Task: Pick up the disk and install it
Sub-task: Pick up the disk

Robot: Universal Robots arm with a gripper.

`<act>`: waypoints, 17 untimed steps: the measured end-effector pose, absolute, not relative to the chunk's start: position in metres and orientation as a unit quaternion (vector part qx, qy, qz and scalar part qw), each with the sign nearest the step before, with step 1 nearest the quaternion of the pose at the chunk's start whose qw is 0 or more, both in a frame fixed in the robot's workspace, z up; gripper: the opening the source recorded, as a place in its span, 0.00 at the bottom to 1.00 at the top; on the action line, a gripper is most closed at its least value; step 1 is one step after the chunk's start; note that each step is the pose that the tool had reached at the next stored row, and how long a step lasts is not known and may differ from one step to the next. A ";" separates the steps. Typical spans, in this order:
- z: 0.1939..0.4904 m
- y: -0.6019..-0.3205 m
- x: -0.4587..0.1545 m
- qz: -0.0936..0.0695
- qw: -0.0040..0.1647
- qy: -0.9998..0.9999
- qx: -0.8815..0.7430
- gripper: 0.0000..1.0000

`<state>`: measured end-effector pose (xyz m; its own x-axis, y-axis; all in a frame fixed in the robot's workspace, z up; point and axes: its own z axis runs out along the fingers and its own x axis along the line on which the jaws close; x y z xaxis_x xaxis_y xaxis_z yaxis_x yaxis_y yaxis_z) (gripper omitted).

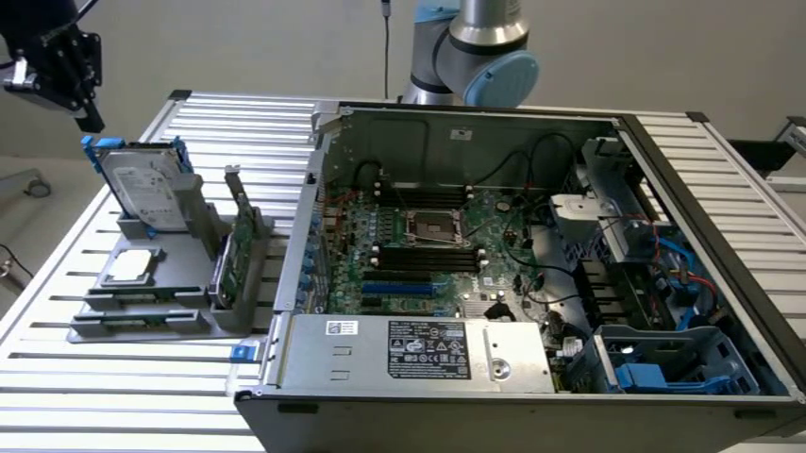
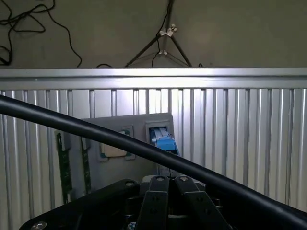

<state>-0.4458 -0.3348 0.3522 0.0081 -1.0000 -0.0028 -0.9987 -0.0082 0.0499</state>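
At the exterior view's bottom edge, one power supply [image 1: 410, 351] sits in the open computer case [image 1: 428, 142], label print unreadable. Mid-left, you have one disk [image 1: 142, 184] upright in a grey holder [image 1: 176, 316], beside one chip [image 1: 132, 267] and one green card [image 1: 242, 247]. Upper left, your gripper [image 1: 89, 115] hangs pinched shut, empty.

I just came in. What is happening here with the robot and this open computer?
A robot arm is working on putting a disk into the open computer case. Its gripper is shut and empty, and it hangs above the disk without touching it. The disk stands upright in a grey holder, to the exterior view's left of the case. It has not been picked up yet.
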 end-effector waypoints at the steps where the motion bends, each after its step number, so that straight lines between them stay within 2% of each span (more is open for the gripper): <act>1: 0.352 -0.335 -0.446 -0.019 0.016 -0.699 0.715 0.11; 13: 0.352 -0.335 -0.446 -0.040 -0.008 -0.649 0.759 0.11; 15: 0.351 -0.334 -0.446 -0.039 -0.012 -0.643 0.765 0.11; 17: 0.351 -0.334 -0.446 -0.029 -0.020 -0.642 0.766 0.11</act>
<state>-0.4464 -0.3341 0.3512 0.1745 -0.9821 -0.0706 -0.9845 -0.1754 0.0059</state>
